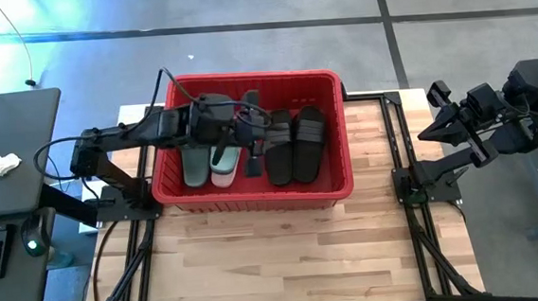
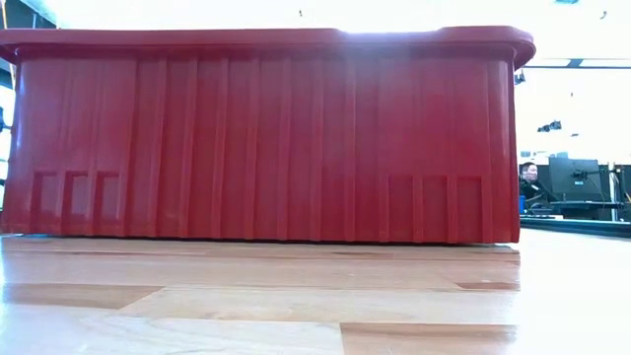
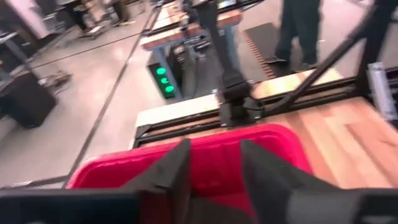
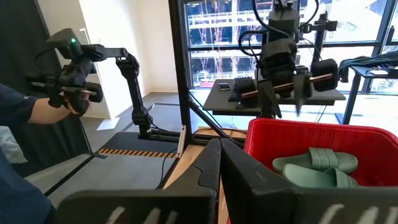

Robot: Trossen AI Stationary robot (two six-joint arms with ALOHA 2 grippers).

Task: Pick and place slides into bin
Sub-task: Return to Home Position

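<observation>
The red bin [image 1: 253, 197] stands on the wooden table, and its near wall [image 2: 256, 138] fills the low view. Inside lie a sage green slide [image 1: 192, 165], a pale one [image 1: 223, 165] and black slides [image 1: 294, 145]; the right wrist view shows green slides [image 4: 317, 165] there. My left gripper [image 1: 252, 137] hangs over the bin's left half, above the slides. Its fingers stand apart with nothing between them [image 3: 214, 171], and past them shows the bin's rim [image 3: 211, 140]. My right gripper [image 4: 219, 162] waits shut, off the table's right edge [image 1: 447, 110].
Bare wooden tabletop [image 1: 295, 253] lies in front of the bin. A desk with a keyboard [image 1: 6, 188] stands to the left. A person's hands hold a leader arm [image 4: 65, 87] beyond the table. Black frame rails [image 1: 398, 160] run along the table's sides.
</observation>
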